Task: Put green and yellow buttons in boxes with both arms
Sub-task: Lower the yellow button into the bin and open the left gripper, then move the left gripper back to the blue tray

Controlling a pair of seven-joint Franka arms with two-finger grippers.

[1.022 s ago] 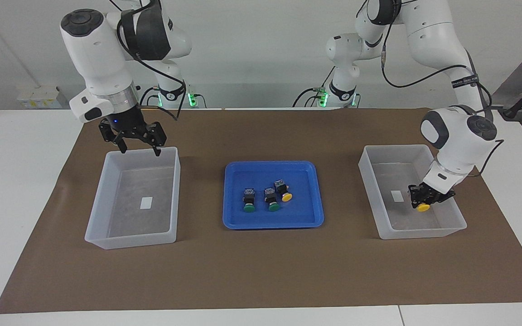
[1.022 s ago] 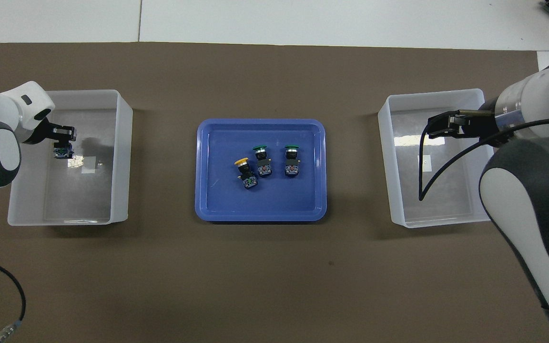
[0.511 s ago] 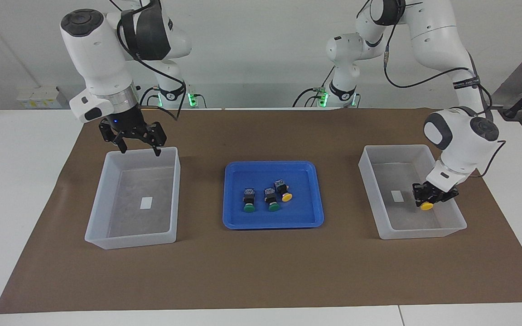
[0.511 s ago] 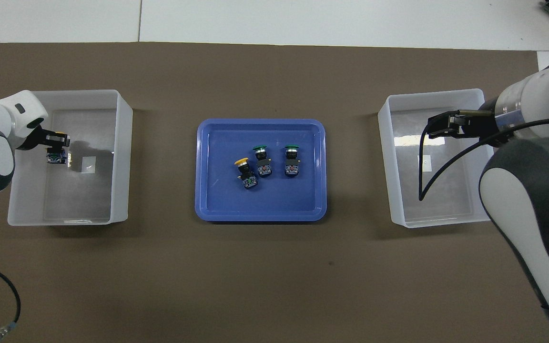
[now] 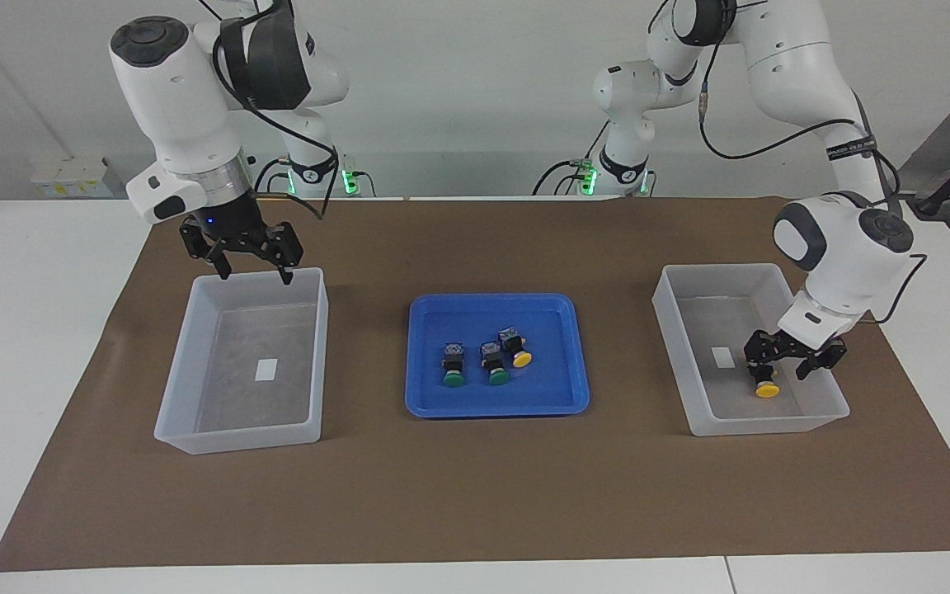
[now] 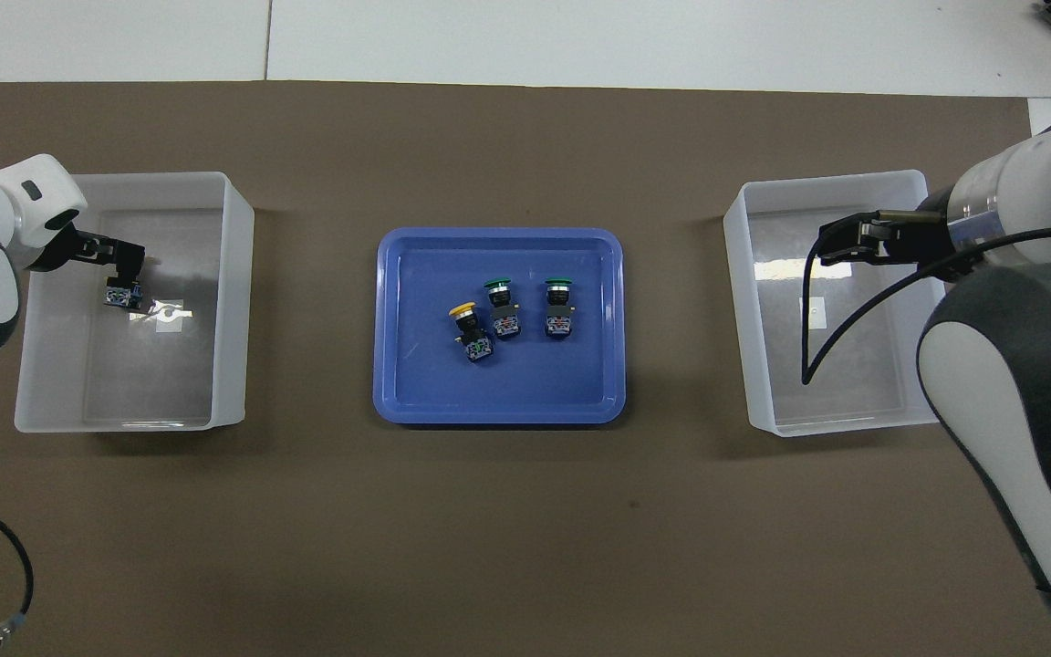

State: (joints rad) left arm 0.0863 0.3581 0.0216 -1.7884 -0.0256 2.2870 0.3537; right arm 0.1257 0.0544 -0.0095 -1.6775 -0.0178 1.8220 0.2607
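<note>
Brown paper (image 5: 475,487) covers my tabletop (image 5: 38,346). Across the facing view: my right claw (image 5: 254,271) hangs released over the robot-side rim of the left-end box, which I see holds only its label. Mid-tabletop, the blue tray (image 5: 425,363) carries two green buttons (image 5: 453,379) and a yellow button (image 5: 521,359), bunched together. At the left arm's end, my left claw (image 5: 787,368) is spread, and a second yellow button (image 5: 766,389) lies cap-down inside the other box (image 5: 673,330), toward its outer wall.
</note>
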